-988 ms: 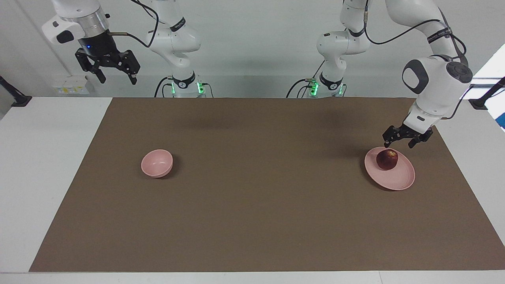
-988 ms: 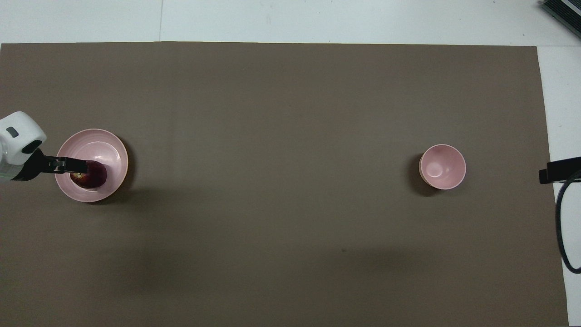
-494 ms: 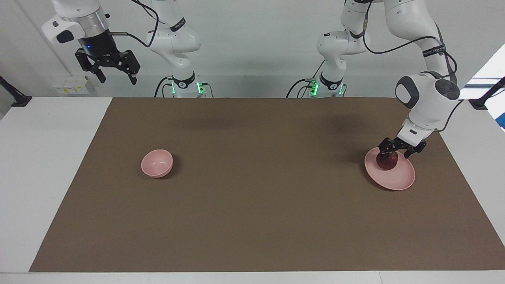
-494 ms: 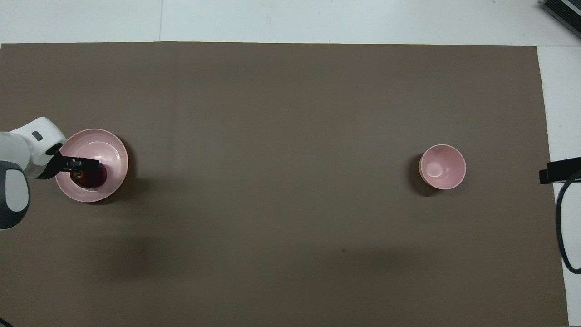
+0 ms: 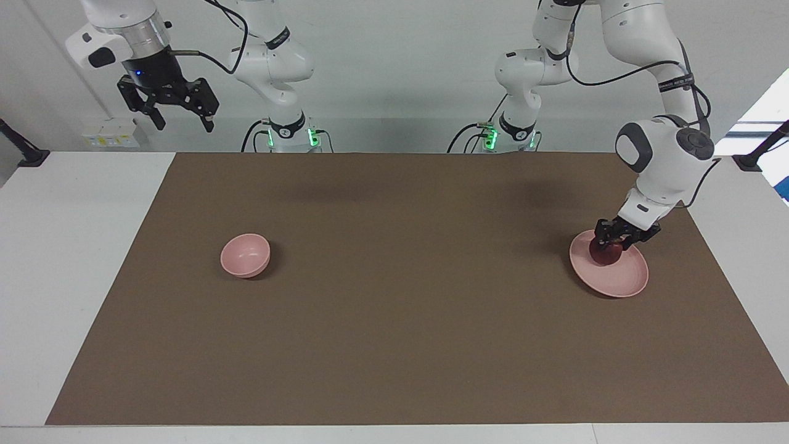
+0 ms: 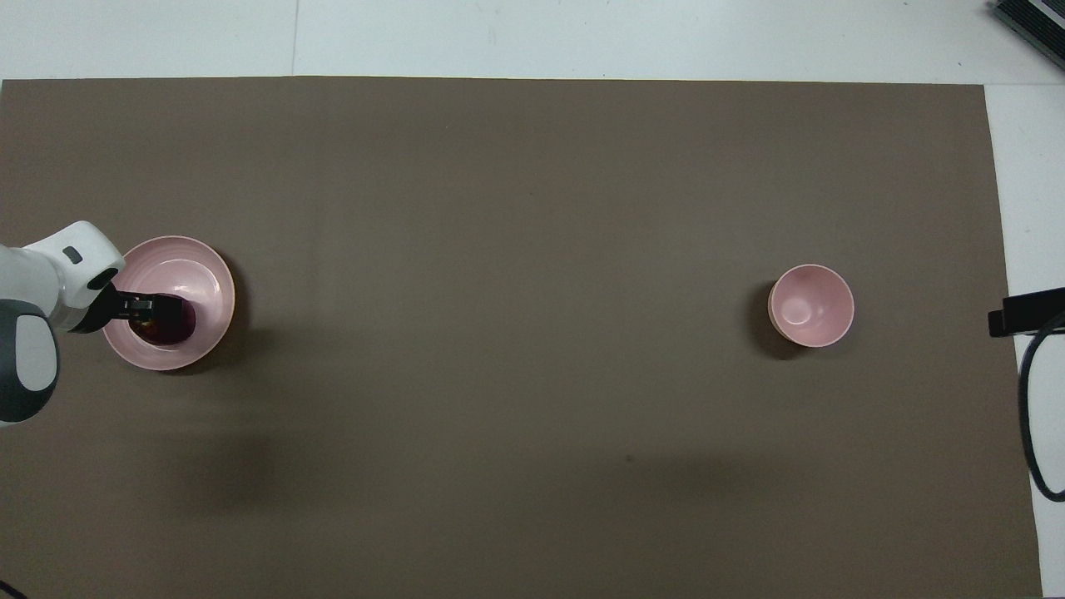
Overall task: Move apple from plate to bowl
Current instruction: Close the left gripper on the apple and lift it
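Note:
The dark red apple point(image 5: 605, 253) lies on the pale pink plate point(image 5: 621, 282) at the left arm's end of the table. My left gripper point(image 5: 614, 240) is down on the plate, open, with a finger on either side of the apple's top. In the overhead view the left gripper point(image 6: 155, 306) covers part of the apple point(image 6: 173, 326) on the plate point(image 6: 205, 274). The small pink bowl point(image 5: 245, 254) stands empty toward the right arm's end and also shows in the overhead view point(image 6: 811, 305). My right gripper point(image 5: 180, 117) waits open, high above the table's edge.
A brown mat point(image 5: 407, 308) covers most of the white table and bears both plate and bowl. A black cable point(image 6: 1032, 416) hangs at the right arm's end of the overhead view.
My left gripper has come almost straight down onto the apple, and its fingers now straddle it. The apple, plate, bowl and right arm have stayed put.

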Tool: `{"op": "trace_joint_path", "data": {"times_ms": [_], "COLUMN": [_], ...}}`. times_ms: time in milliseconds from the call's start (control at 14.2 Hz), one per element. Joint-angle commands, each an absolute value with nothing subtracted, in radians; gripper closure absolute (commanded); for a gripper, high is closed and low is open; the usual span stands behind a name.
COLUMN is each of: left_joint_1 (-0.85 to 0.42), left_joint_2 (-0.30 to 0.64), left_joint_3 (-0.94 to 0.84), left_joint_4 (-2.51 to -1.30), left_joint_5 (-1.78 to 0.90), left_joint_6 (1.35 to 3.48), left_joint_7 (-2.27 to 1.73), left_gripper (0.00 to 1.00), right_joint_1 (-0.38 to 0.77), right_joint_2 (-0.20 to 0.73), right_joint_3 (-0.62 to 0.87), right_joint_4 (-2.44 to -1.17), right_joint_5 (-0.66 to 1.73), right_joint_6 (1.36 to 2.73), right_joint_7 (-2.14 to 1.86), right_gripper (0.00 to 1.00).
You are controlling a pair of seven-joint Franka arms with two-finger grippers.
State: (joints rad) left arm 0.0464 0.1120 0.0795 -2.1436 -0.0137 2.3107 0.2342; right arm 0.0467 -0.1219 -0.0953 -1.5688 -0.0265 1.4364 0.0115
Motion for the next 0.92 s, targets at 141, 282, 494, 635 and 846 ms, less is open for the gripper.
{"op": "trace_joint_path", "data": {"times_ms": [141, 282, 494, 635, 846], "left_joint_1": [0.028, -0.008, -0.118, -0.19, -0.259], "left_joint_2": [0.055, 0.006, -0.067, -0.072, -0.071], "left_joint_3": [0.063, 0.061, 0.061, 0.061, 0.061], "left_joint_4": [-2.135, -2.1, -2.086, -2.06, -2.054], "left_joint_5": [-0.021, -0.031, -0.064, -0.122, -0.28], "left_joint_6": [2.278, 2.182, 2.114, 2.106, 2.108], "left_joint_7": [0.241, 0.238, 0.131, 0.03, -0.005], "left_gripper": [1.0, 1.0, 1.0, 1.0, 1.0], "right_joint_1": [0.041, 0.041, 0.043, 0.044, 0.06], "right_joint_2": [-0.143, -0.143, -0.144, -0.144, -0.141], "right_joint_3": [-0.097, -0.097, -0.097, -0.095, -0.087], "right_joint_4": [-1.589, -1.589, -1.591, -1.601, -1.621], "right_joint_5": [-0.04, -0.04, -0.022, 0.013, 0.119], "right_joint_6": [1.428, 1.428, 1.428, 1.428, 1.436], "right_joint_7": [-0.028, -0.026, -0.012, 0.046, 0.252], "right_gripper": [0.0, 0.0, 0.0, 0.0, 0.0]}}
